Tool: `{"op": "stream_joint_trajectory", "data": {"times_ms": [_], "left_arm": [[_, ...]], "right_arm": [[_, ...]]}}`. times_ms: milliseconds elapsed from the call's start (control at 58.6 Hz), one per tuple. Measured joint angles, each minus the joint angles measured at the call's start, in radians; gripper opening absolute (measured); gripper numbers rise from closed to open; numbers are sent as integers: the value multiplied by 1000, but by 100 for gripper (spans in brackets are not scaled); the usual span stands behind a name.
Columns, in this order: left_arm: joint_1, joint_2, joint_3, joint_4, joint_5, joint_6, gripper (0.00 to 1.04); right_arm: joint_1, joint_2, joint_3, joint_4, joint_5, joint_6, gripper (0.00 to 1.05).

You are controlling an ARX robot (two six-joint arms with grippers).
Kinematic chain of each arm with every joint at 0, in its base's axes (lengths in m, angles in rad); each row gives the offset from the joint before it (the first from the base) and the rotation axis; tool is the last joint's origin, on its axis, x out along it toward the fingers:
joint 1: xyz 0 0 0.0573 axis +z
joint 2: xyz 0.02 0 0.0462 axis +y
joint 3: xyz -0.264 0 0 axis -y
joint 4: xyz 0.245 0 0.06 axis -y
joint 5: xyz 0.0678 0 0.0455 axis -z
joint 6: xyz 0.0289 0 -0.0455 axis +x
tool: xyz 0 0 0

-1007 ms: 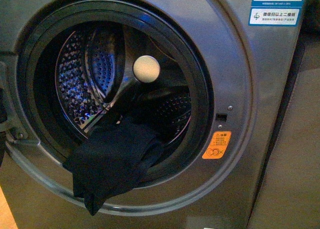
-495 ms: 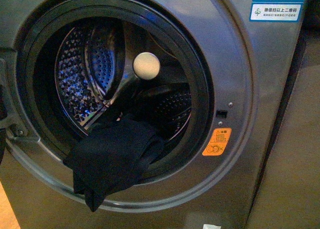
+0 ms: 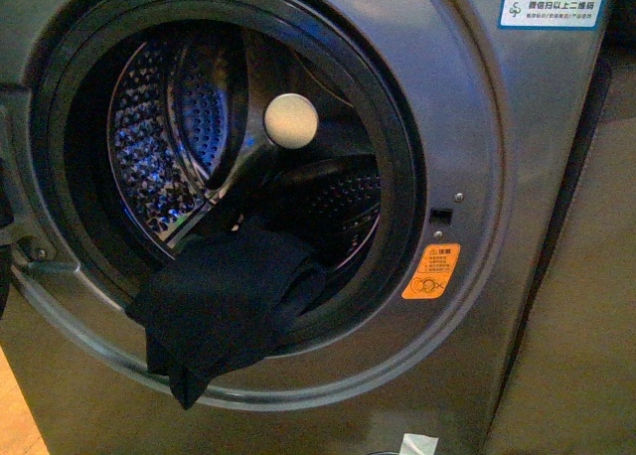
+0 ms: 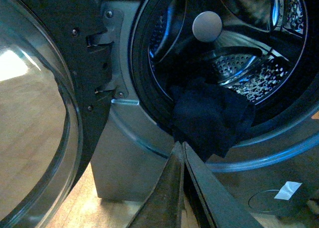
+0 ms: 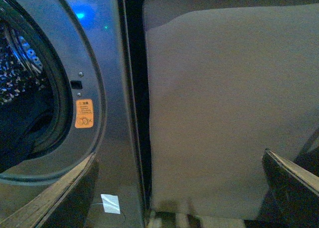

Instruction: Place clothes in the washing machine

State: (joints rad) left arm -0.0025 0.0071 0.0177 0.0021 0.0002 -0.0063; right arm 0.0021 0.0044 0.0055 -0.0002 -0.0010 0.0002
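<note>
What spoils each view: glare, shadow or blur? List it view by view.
Front view: blue glints on the perforated drum, the clothes a featureless dark mass. Left wrist view: a bright window reflection on the door glass. Right wrist view: dim, a blue glare spot on the washing machine, blurred near edges.

To my right a plain grey panel [image 5: 224, 103] fills the space, with a narrow dark gap [image 5: 133, 88] running along its near edge. At the foot of that panel I see pale wooden floor [image 4: 114, 215], and a small white paper scrap [image 3: 417, 443] is low at the washing machine's front, left of the gap.
</note>
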Motion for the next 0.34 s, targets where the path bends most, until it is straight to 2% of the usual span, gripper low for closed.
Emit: {"op": "stream_joint_trajectory", "data": {"times_ms": [171,342], "left_arm": [[0,-2,0,0,0,-1,5],[0,-2,0,0,0,0,37]], "right_arm": [[0,0,0,0,0,0,97],[0,0,0,0,0,0,97]]}}
